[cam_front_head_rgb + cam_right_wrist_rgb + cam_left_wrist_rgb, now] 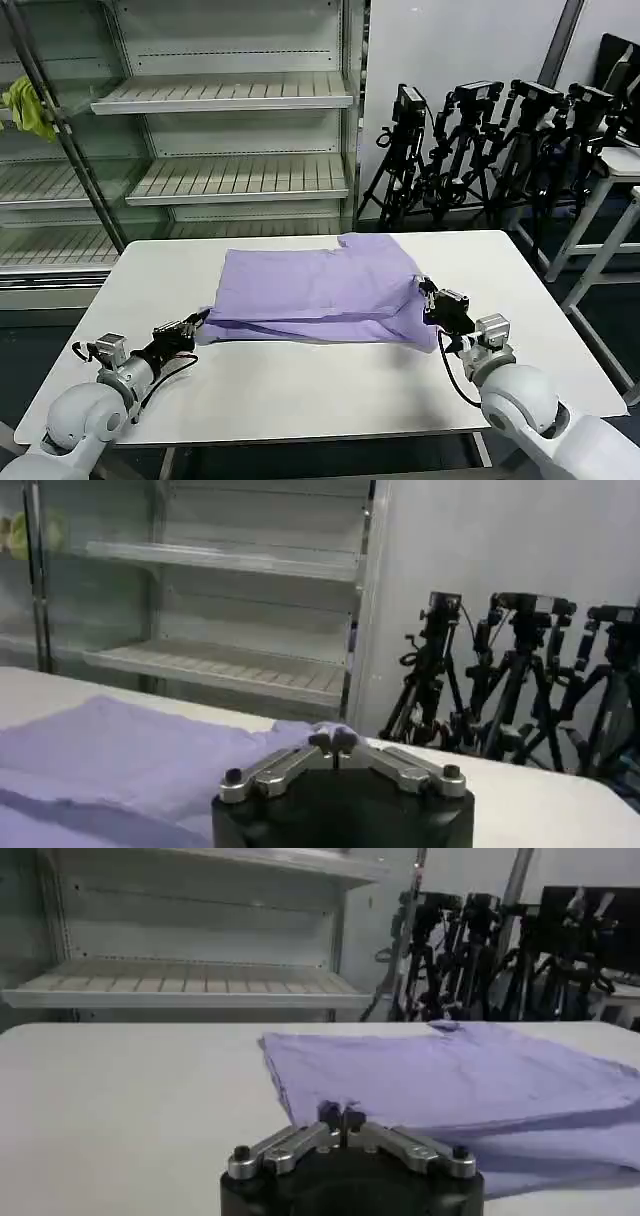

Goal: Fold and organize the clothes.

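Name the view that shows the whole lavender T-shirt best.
The head view: the thin lavender T-shirt lies fully visible on the white table. The left wrist view shows its near edge; the right wrist view, one corner.

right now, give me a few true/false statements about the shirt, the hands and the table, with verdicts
1. The lavender T-shirt lies on the white table. True.
2. The left hand is at the shirt's near left corner, fingers closed together. True.
3. The right hand hangs high above the table, far from the shirt. False: it is at the shirt's right edge, fingers closed on a fold of the fabric.
4. The shirt is spread out flat in a single layer. False: it is folded over, with layered edges along the near side.
5. A yellow-green cloth lies on the table beside the shirt. False: it hangs on the shelving unit behind, to the left.
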You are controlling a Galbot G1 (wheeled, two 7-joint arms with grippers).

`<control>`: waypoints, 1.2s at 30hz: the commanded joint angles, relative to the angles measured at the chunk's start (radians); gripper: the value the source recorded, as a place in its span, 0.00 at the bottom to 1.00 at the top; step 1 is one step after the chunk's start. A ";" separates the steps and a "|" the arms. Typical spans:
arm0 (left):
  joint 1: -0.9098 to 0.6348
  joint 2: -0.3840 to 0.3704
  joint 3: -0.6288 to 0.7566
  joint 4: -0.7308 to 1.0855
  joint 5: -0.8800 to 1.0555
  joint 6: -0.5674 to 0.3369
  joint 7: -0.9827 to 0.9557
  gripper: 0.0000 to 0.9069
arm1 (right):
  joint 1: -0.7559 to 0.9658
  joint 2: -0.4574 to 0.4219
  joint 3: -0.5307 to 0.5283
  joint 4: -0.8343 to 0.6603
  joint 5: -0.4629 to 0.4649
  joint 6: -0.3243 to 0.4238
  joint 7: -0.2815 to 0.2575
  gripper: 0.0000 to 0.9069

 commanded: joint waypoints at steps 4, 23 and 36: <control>-0.033 -0.004 0.048 0.033 0.012 -0.002 0.002 0.04 | 0.110 0.009 -0.101 -0.083 -0.007 0.001 -0.007 0.00; -0.070 -0.008 0.068 0.065 0.020 -0.010 0.004 0.04 | 0.209 0.027 -0.138 -0.176 -0.006 0.007 -0.016 0.00; -0.072 -0.013 0.079 0.075 0.035 -0.019 0.005 0.06 | 0.210 0.057 -0.160 -0.199 -0.035 0.009 -0.018 0.00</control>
